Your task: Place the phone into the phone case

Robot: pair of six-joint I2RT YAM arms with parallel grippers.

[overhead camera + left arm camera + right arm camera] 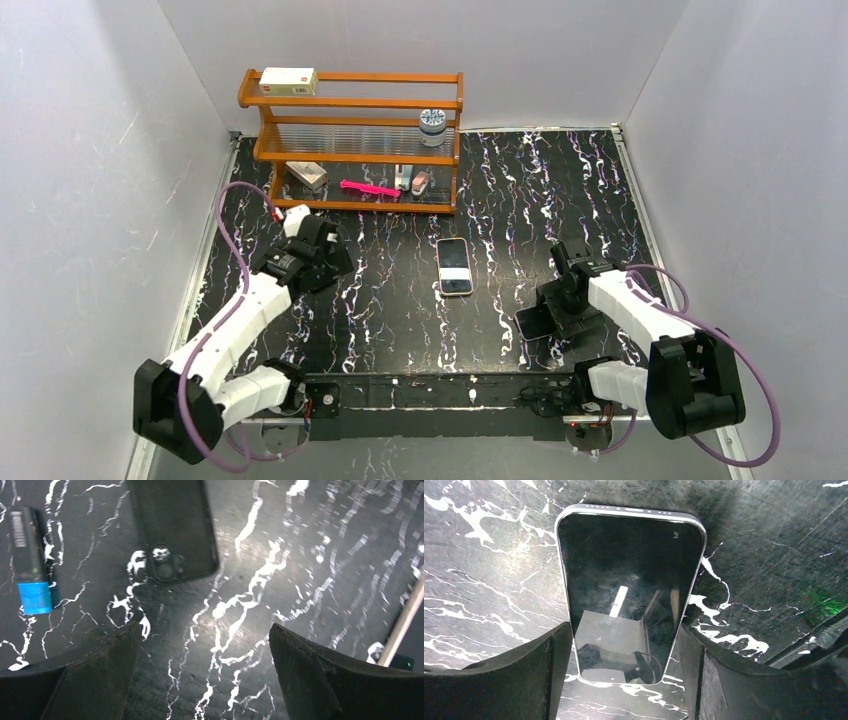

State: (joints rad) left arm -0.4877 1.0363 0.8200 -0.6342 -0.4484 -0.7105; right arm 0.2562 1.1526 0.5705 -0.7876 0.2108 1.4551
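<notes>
The phone (pixel 629 595), with a dark glossy screen and a silvery edge, sits between my right gripper's (pixel 624 645) fingers, which press on both long edges at its near end. In the top view it (pixel 530 323) is the dark slab at my right gripper (pixel 548 308), near the front right. The phone case (pixel 175 525), a flat black shell with a camera cutout, lies on the table ahead of my left gripper (pixel 204 627). That gripper is open and empty, a short way from the case. In the top view my left gripper (pixel 322 255) is at the left; the case is hard to make out there.
A pinkish-gold-rimmed phone (pixel 454 266) with a partly lit screen lies at the table's middle. A wooden rack (pixel 350 150) with a box, a jar and small items stands at the back. A dark-and-blue box (pixel 27 560) lies left of the case. White walls enclose the table.
</notes>
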